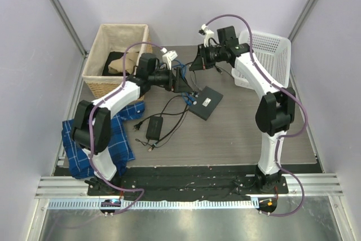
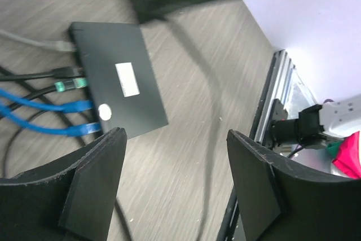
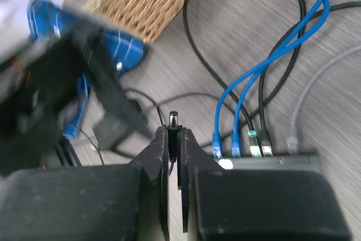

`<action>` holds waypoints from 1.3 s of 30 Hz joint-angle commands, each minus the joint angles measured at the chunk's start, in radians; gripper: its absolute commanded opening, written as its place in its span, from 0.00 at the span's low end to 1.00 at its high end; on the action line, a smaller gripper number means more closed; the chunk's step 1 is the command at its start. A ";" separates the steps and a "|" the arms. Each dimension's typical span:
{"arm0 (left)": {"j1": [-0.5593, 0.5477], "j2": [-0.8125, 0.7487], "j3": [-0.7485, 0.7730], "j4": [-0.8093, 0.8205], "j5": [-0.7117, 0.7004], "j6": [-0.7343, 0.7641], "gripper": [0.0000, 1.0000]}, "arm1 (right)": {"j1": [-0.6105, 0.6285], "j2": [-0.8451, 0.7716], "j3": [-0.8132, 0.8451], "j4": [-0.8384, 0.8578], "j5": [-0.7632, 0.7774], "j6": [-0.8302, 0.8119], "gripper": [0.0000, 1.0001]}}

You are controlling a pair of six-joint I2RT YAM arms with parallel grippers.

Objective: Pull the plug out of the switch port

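The switch port [image 1: 206, 101] is a flat black box with a white label, lying mid-table; it also shows in the left wrist view [image 2: 121, 77]. Grey, black and blue cables [image 2: 51, 105] sit in the sockets along one long side. My right gripper [image 3: 174, 139] is shut on a black barrel plug [image 3: 173, 121] with a metal tip and holds it in the air, apart from the switch [image 3: 271, 162]. In the top view the right gripper [image 1: 194, 65] hovers behind the switch. My left gripper [image 2: 175, 156] is open and empty above the table beside the switch; it also shows in the top view [image 1: 183, 83].
A black power-adapter brick [image 1: 153, 125] with loose cable lies left of the switch. A wicker basket [image 1: 98, 77] stands back left and a white plastic basket [image 1: 271, 49] back right. A blue checked cloth [image 1: 121, 134] lies by the left arm's base.
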 commanded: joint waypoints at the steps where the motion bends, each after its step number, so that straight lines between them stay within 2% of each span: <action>1: -0.020 0.014 -0.027 0.204 -0.011 -0.098 0.77 | 0.007 0.072 0.086 0.103 -0.028 0.222 0.01; 7: -0.065 0.063 0.037 0.173 -0.132 -0.097 0.77 | 0.012 0.075 0.068 0.157 -0.033 0.293 0.01; 12: -0.080 0.104 0.056 0.179 -0.141 -0.123 0.72 | 0.024 0.044 0.014 0.203 -0.031 0.330 0.01; 16: -0.082 0.112 0.068 0.157 -0.146 -0.137 0.35 | 0.030 0.031 -0.003 0.209 -0.027 0.321 0.01; 17: -0.077 0.106 0.071 0.146 -0.132 -0.129 0.16 | 0.030 0.023 -0.006 0.205 -0.027 0.311 0.04; 18: -0.074 0.094 0.070 0.134 -0.124 -0.102 0.08 | 0.029 0.018 -0.011 0.202 -0.027 0.301 0.08; 19: -0.069 0.063 0.064 0.098 -0.121 -0.083 0.00 | 0.027 0.012 -0.017 0.199 -0.027 0.278 0.17; 20: -0.059 0.046 0.057 0.072 -0.118 -0.057 0.00 | 0.026 0.000 -0.032 0.193 -0.025 0.267 0.29; 21: -0.051 0.029 0.059 0.049 -0.097 0.004 0.00 | 0.023 -0.008 -0.038 0.188 -0.019 0.256 0.36; 23: -0.022 -0.024 0.063 -0.107 -0.072 0.093 0.00 | 0.007 -0.022 -0.061 0.174 -0.013 0.225 0.44; 24: -0.013 -0.044 0.065 -0.167 -0.071 0.142 0.00 | 0.000 -0.038 -0.069 0.171 -0.002 0.218 0.51; 25: 0.000 -0.069 0.065 -0.286 -0.074 0.253 0.00 | -0.019 -0.046 -0.075 0.169 0.002 0.213 0.53; 27: 0.050 -0.139 0.051 -0.392 -0.083 0.350 0.00 | -0.042 -0.063 -0.086 0.163 0.017 0.192 0.60; 30: 0.112 -0.221 0.031 -0.612 -0.126 0.568 0.00 | -0.074 -0.075 -0.096 0.142 0.045 0.123 0.65; 31: 0.127 -0.235 0.021 -0.720 -0.180 0.672 0.00 | -0.079 -0.075 -0.096 0.125 0.086 0.091 0.65; 33: 0.136 -0.270 -0.001 -0.828 -0.266 0.743 0.00 | -0.082 -0.081 -0.109 0.082 0.142 0.023 0.66; 34: 0.147 -0.282 -0.033 -0.851 -0.357 0.776 0.00 | -0.082 -0.088 -0.119 0.076 0.192 0.012 0.66; 39: 0.170 -0.330 -0.136 -0.927 -0.560 0.943 0.00 | -0.083 -0.103 -0.192 0.064 0.242 -0.006 0.66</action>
